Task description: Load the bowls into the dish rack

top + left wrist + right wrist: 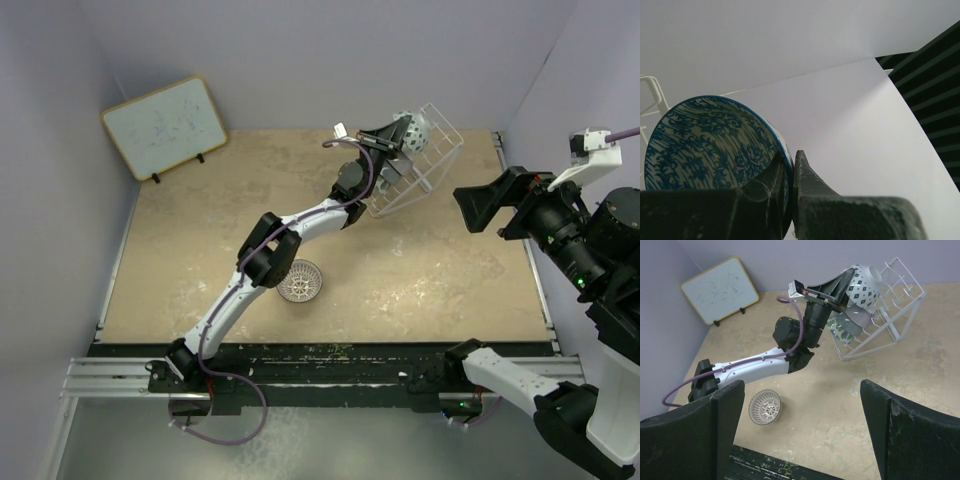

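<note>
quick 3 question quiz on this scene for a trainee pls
1. True or false: the left gripper is shut on the rim of the blue bowl, held up at the dish rack.
2. Where is the brown-white lattice bowl? A) in the dish rack B) on the table, apart from the dish rack C) stacked inside the blue bowl
3. Fill in: the right gripper is ___ and holds nothing.

Key: 1 true; 2 B; 3 open

Tan table (430,270) bears whiteboard (165,127), dish rack (420,172) and lattice bowl (300,281).
</note>
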Controlling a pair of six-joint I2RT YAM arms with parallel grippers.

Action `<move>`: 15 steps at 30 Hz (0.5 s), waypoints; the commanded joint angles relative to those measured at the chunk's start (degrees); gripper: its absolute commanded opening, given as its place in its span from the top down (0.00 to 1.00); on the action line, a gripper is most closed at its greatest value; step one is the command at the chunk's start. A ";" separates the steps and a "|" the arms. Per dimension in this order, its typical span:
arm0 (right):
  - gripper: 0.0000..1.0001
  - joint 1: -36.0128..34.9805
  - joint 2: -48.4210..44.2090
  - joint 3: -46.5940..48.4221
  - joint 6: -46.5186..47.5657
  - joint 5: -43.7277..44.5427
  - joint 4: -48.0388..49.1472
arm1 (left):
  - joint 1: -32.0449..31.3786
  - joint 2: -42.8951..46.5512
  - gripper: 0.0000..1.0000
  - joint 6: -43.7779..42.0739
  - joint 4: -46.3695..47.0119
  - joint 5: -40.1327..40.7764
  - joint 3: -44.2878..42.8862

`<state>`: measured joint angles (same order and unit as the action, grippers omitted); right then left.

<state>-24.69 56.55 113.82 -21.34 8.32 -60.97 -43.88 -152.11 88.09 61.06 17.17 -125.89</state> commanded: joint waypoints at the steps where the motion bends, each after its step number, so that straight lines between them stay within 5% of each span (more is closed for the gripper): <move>1: 0.00 0.21 -0.13 -0.40 1.19 -0.10 1.45 | 0.54 0.02 1.00 2.32 3.57 1.37 -4.52; 15: 0.00 0.21 0.13 -0.83 1.57 -0.07 1.86 | 0.81 -1.92 1.00 3.23 1.61 1.05 -4.38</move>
<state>-24.69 56.49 113.21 -20.99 8.16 -60.95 -43.46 -153.77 89.45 58.98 18.26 -126.32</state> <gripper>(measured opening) 0.996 0.060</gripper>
